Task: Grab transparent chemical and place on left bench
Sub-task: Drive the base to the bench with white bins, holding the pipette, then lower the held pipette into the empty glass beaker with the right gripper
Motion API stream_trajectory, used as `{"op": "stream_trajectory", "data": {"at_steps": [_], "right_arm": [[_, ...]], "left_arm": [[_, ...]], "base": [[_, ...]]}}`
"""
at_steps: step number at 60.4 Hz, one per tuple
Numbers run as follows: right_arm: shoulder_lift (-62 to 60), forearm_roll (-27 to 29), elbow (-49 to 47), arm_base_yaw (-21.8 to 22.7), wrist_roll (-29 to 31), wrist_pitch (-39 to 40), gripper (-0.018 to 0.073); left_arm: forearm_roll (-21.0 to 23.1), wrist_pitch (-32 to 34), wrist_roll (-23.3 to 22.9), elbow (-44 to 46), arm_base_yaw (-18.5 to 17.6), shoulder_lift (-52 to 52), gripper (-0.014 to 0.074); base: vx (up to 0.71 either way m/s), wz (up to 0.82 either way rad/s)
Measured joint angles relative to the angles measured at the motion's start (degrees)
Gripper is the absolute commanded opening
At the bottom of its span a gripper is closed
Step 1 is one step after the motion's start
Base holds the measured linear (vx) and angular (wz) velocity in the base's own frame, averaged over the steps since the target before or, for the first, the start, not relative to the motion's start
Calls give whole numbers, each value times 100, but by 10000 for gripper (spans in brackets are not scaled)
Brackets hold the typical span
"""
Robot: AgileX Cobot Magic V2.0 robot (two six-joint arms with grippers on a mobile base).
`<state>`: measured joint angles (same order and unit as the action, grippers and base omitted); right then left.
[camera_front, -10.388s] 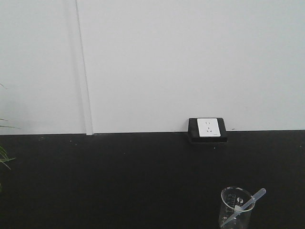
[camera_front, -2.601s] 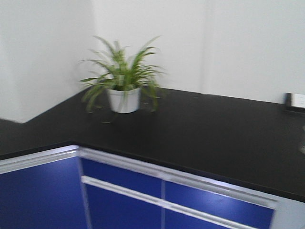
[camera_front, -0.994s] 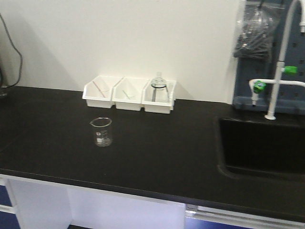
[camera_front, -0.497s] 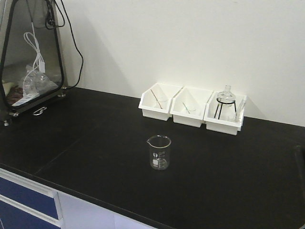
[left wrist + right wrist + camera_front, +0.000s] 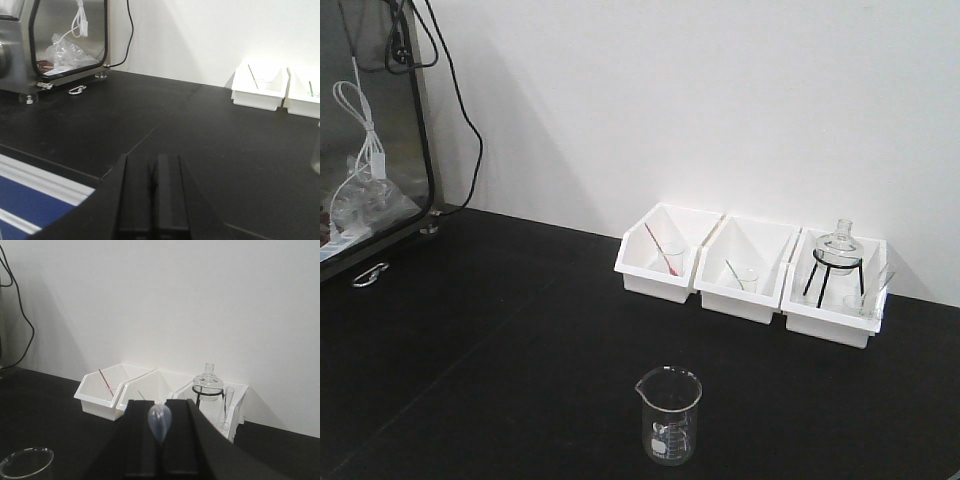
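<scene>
The transparent chemical (image 5: pixel 159 422), a whitish translucent pipette, shows only its bulb end, which sticks up between the pads of my right gripper (image 5: pixel 159 404). That gripper is shut on it and held above the left bench (image 5: pixel 470 340), facing the white bins. The pipette's narrow tip is hidden behind the fingers. Low over the bench's front edge (image 5: pixel 200 130), my left gripper (image 5: pixel 152 161) is shut with nothing in it. Neither gripper appears in the front view.
A clear glass beaker (image 5: pixel 670 418) stands near the bench's front. Three white bins (image 5: pixel 745 272) line the wall; one holds a red-tipped stick (image 5: pixel 663 250), another a round flask on a stand (image 5: pixel 838 250). A dark-framed cabinet (image 5: pixel 365 150) with cables stands at the left.
The front view has swung from the bench with the plant and socket to the bench with the bins and closed in. The pipette, earlier in a beaker, is now in my right gripper.
</scene>
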<state>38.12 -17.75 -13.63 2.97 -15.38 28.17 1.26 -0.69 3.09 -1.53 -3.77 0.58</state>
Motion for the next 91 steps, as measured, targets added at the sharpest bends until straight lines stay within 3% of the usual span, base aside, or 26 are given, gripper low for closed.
{"op": "stream_trajectory", "data": {"at_steps": [39,51,55,63,70,75,83,91], "right_arm": [[0,0,0,0,0,5,-4],[55,-16,0,0,0,407,-3],[186,-241,-23,0,-5,688,-3],[634,-1374,-463,-52,-518,1015,-3],[1335,-2492,-1295,-345,-1379,1162,-3],[1942,-2877,-1878,-657,-1609,1257,-3],[3046,-2785,-2619,-1300,-1650,1288,-3],[4141,-2434,-3255,-1938,-1245,1283,-3]], "left_arm": [[0,0,0,0,0,0,-3],[0,0,0,0,0,0,-3],[0,0,0,0,0,0,-3],[0,0,0,0,0,0,-3],[0,0,0,0,0,0,-3],[0,0,0,0,0,0,-3],[0,0,0,0,0,0,-3],[0,0,0,0,0,0,-3]], "base": [[10,-8],[0,0],[0,0],[0,0],[0,0],[0,0],[0,0],[0,0]]}}
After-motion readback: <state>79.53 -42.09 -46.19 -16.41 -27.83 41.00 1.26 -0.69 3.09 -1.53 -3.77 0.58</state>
